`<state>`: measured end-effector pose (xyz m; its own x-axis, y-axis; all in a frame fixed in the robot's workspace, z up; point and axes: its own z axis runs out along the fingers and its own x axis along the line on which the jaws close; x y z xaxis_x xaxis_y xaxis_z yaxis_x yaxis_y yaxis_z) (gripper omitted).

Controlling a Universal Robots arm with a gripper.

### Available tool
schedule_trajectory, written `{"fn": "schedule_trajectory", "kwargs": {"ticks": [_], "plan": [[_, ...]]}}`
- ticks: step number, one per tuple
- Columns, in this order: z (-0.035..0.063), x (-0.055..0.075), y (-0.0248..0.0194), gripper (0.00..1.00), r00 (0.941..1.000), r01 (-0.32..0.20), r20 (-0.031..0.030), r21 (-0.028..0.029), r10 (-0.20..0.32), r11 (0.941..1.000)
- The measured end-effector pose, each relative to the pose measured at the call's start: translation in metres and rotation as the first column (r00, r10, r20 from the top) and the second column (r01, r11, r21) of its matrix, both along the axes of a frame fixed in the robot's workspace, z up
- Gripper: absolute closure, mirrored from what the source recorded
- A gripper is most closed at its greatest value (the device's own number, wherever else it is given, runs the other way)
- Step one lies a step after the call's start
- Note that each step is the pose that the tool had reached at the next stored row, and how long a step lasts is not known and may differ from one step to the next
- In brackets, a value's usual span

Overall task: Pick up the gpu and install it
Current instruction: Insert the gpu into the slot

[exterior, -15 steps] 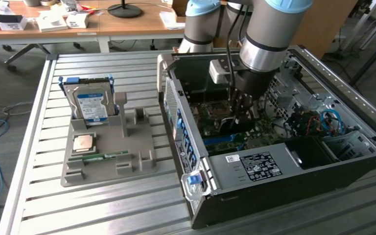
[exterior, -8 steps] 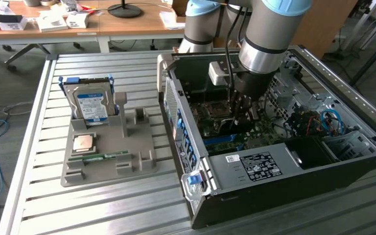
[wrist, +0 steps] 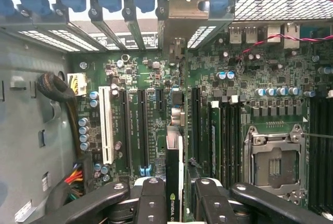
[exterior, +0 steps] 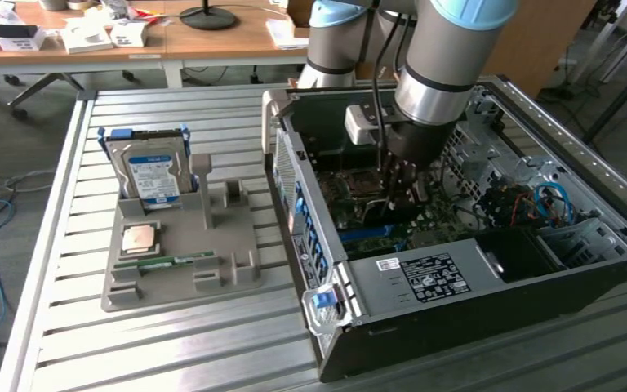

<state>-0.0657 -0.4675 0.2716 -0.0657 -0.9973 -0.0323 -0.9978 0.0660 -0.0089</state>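
Note:
The gpu [wrist: 174, 156] is seen edge-on in the wrist view, a thin card with a green logo near my fingers and its silver end bracket [wrist: 182, 6] at the case's slotted rear wall. My gripper [wrist: 176, 190] is shut on it, one black finger [wrist: 152, 195] on each side. The card hangs upright over the motherboard [wrist: 260, 94], in line with the black expansion slots [wrist: 141, 130]; I cannot tell whether it touches one. In the exterior view my gripper [exterior: 401, 192] reaches down into the open computer case [exterior: 466, 278] with the dark card [exterior: 379, 214] below it.
A white slot [wrist: 105, 125] and an open CPU socket [wrist: 273, 164] flank the card. Cables [wrist: 73, 177] lie by the case wall. At the exterior view's left, a grey tray [exterior: 183, 278] on the slatted table [exterior: 128, 351] holds a hard drive [exterior: 153, 175], a CPU [exterior: 141, 238] and a memory stick [exterior: 166, 263].

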Motion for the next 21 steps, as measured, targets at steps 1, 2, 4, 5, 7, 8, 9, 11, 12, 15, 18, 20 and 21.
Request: {"fn": "schedule_trajectory", "kwargs": {"ticks": [1, 2, 4, 5, 7, 8, 9, 11, 12, 15, 18, 20, 21], "plan": [[-0.0008, -0.0002, 0.0, 0.74, 1.0, 0.0, -0.0001, -0.0001, 0.0, 1.0], [-0.0014, -0.0003, 0.0, 0.74, 1.0, 0.0, -0.0001, 0.0, 0.0, 1.0], [-0.0015, -0.0004, 0.0, 0.74, 1.0, 0.0, -0.0001, -0.0003, 0.0, 1.0], [-0.0015, -0.0004, 0.0, 0.74, 1.0, 0.0, -0.0002, -0.0003, 0.0, 1.0], [-0.0017, -0.0017, 0.0001, 0.74, 1.0, 0.0, 0.0, 0.0001, 0.0, 1.0], [-0.0018, -0.0031, 0.0, 0.74, 1.0, 0.0, 0.0, 0.0001, 0.0, 1.0], [-0.0017, -0.0045, 0.0, 0.74, 1.0, 0.0, 0.0, 0.0001, 0.0, 1.0], [-0.0018, -0.0057, 0.0001, 0.74, 1.0, 0.0, -0.0001, -0.0001, 0.0, 1.0], [-0.0019, -0.0061, 0.0, 0.74, 1.0, 0.0, -0.0001, 0.0, 0.0, 1.0], [-0.0037, -0.0065, -0.0001, 0.74, 1.0, 0.0, -0.0001, -0.0001, 0.0, 1.0], [-0.0046, -0.0067, 0.0, 0.74, 1.0, 0.0, -0.0001, -0.0002, 0.0, 1.0], [-0.0046, -0.0067, 0.0, 0.74, 1.0, 0.0, -0.0001, -0.0002, 0.0, 1.0], [-0.0047, -0.0067, 0.0, 0.74, 1.0, 0.0, -0.0001, -0.0002, 0.0, 1.0]]}}
